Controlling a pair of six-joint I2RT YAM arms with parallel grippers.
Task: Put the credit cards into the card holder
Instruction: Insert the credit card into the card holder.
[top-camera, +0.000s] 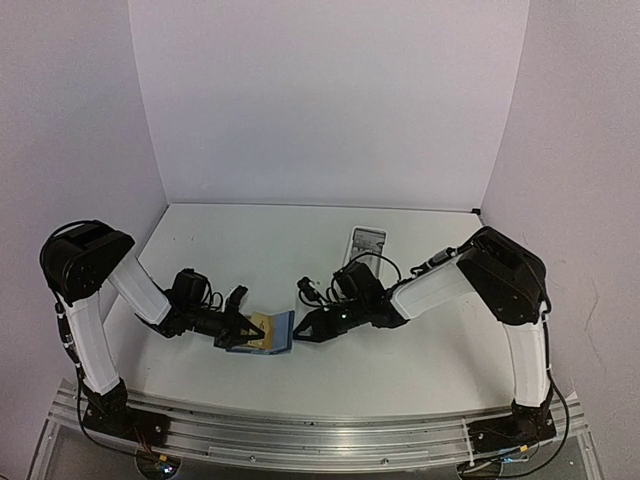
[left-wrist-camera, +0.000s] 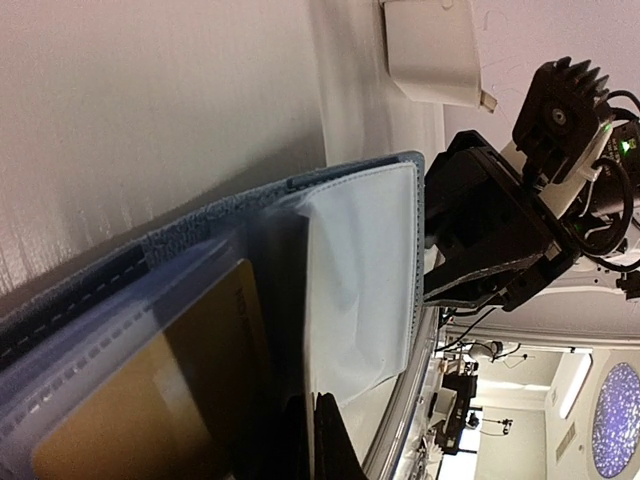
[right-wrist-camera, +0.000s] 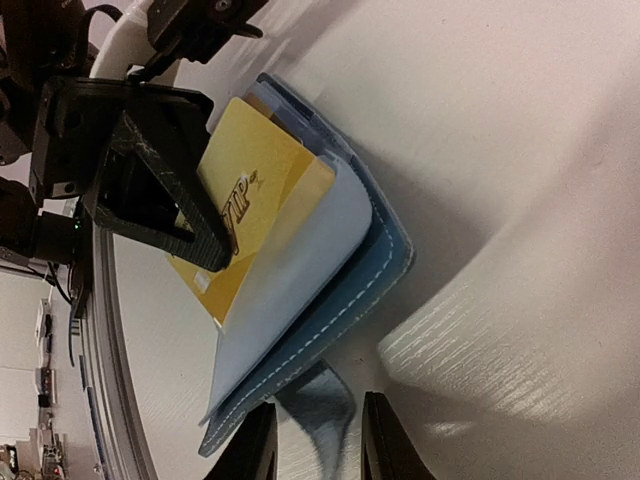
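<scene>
Item: blue folding card holder, stitched fabric cover, lying open with a pale blue inner leaf.
Location: lower centre of the overhead view, on the white worktop, between the two hands.
Contents: one gold plastic credit card, lying on the pale leaf. From the left wrist view it seems to sit behind a clear sleeve. I cannot tell how deep it is seated.
Other cards: none identifiable in any view.
Left hand: fingers together, clamped on the card holder at the leaf bearing the gold card.
Right hand: fingers apart, at the holder's right edge. The blue snap tab lies in the gap, with no pinch visible.
Nearby: long white tray, upper centre of the overhead view, well apart from the holder.
Stage (judged): one card placed or nearly so, the rest not accounted for.
Risk 1: with the tab loose, the cover may fold back over the leaf and block the pockets.
Risk 2: the holder hangs on a single pinch, so a tug could swing it or work the gold card out.
Risk 3: the hands are very close, and a careless move could knock one against the other.
</scene>
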